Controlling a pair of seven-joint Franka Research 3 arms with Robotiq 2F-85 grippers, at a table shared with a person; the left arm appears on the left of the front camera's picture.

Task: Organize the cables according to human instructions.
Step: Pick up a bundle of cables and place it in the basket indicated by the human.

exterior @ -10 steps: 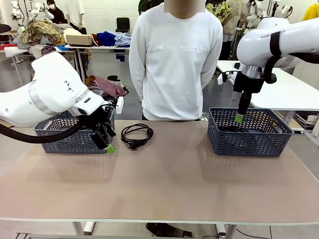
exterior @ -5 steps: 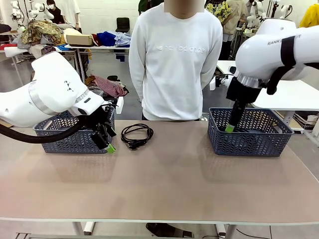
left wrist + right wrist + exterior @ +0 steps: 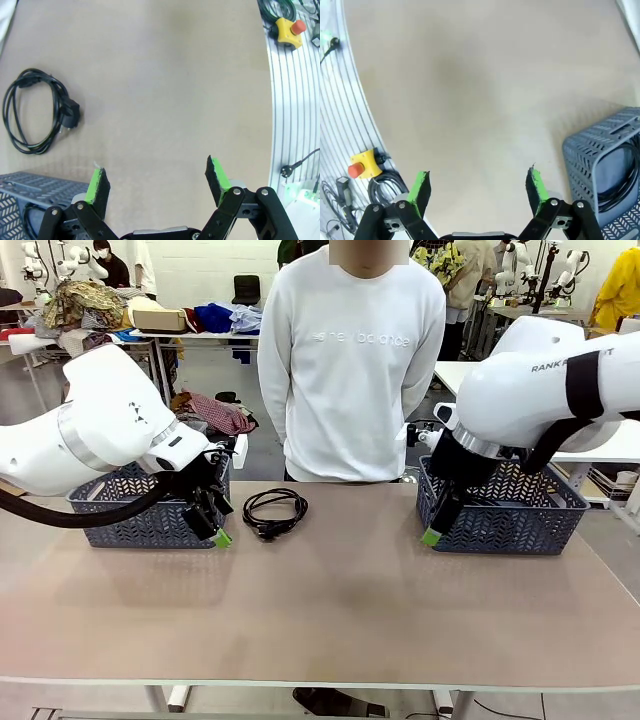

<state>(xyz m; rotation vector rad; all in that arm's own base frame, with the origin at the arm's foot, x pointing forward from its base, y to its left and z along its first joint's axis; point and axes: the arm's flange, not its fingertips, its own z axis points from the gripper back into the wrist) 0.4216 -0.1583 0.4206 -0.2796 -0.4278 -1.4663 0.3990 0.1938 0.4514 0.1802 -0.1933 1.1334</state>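
- Table (image 3: 330, 610): tan surface shared by both arms and a person (image 3: 350, 360) who stood at its far side.
- Baskets: left basket (image 3: 130, 510) and right basket (image 3: 520, 510), grey-blue, near the far edge.
- Right gripper (image 3: 431, 537): fingers spread, nothing between them, in front of the right basket.
- Left gripper (image 3: 222, 537): fingers spread, holding nothing, beside the left basket.
- Cable (image 3: 273, 510): black coil on the table, just right of the left gripper.

coiled cable (image 3: 273, 512), table (image 3: 330, 610), two baskets (image 3: 500, 508)
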